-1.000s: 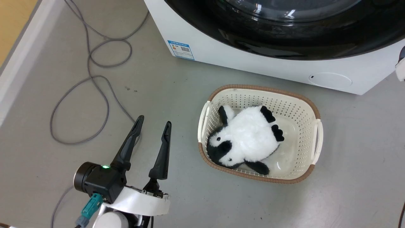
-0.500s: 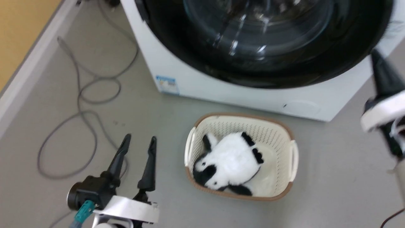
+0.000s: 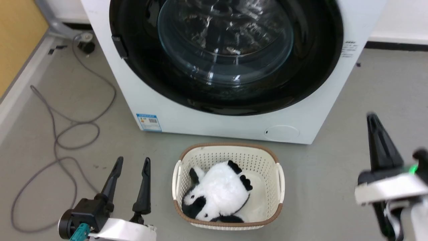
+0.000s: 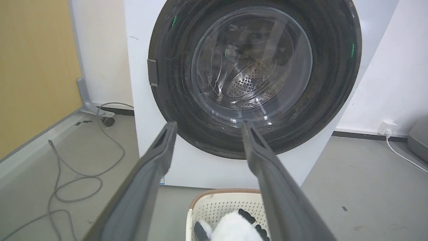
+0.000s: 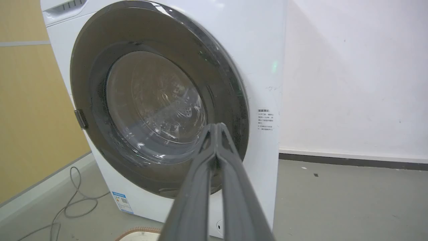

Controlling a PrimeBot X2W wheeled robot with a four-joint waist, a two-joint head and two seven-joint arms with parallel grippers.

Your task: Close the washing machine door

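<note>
Straight ahead, washing machine door (image 3: 311, 67) lying flush against the white front of the washing machine (image 3: 200, 117). Glossy black rim around a bulging clear glass centre, with perforated steel drum dimly seen through the glass in the left wrist view. Small dark tab (image 3: 119, 47) on the door's left edge. Blue sticker (image 3: 148, 122) low on the machine's front, near its left corner.

On the grey floor (image 3: 334, 187) just in front of the machine, cream laundry basket (image 3: 280, 174) with a brown rim, holding a black-and-white plush penguin (image 3: 217, 190).

Left tool (image 3: 133, 160) low at the left of the head view, left of the basket. Fingers spread apart, gripping nothing, pointing toward the machine, well short of the door.

Right tool (image 5: 216, 126) at the far right of the head view, blurred there. In its own wrist view, fingers pressed together at the tips, empty, aimed at the door's right side and apart from it.

Grey cable (image 3: 67, 130) looped on the floor left of the machine, near a yellow wall panel (image 3: 16, 40).
</note>
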